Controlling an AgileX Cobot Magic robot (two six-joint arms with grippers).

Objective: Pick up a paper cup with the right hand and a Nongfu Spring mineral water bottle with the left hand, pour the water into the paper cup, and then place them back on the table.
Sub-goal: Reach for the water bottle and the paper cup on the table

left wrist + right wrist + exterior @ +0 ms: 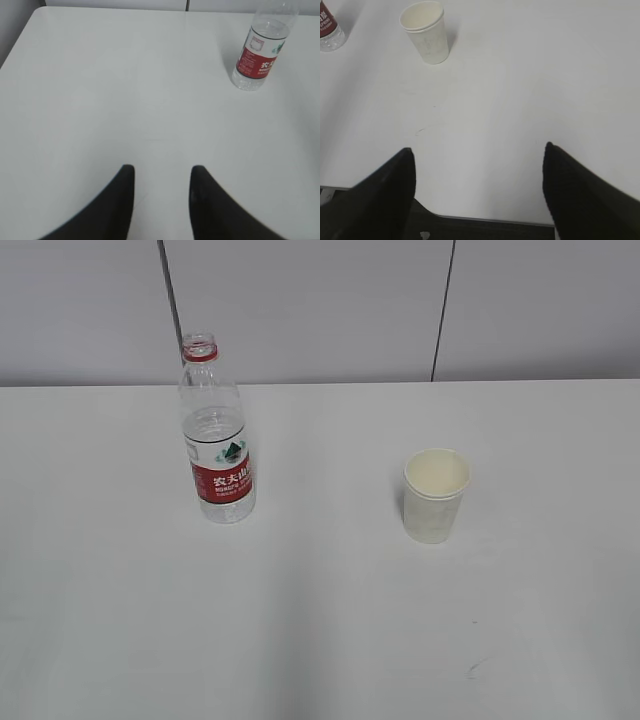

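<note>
Standing apart: bottle [217,445], cup [435,495], mid-table [320,620].

Left tool [162,172] narrowly parted; right tool [479,150] spread wide, both empty.

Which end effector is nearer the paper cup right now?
Right, as far as the wrist views show. The right end effector faces the paper cup ahead-left; the left end effector sees only the bottle.

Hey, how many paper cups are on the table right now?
1. The paper cup stands upright on the table, right of the bottle; nothing in view could hide another.
</note>
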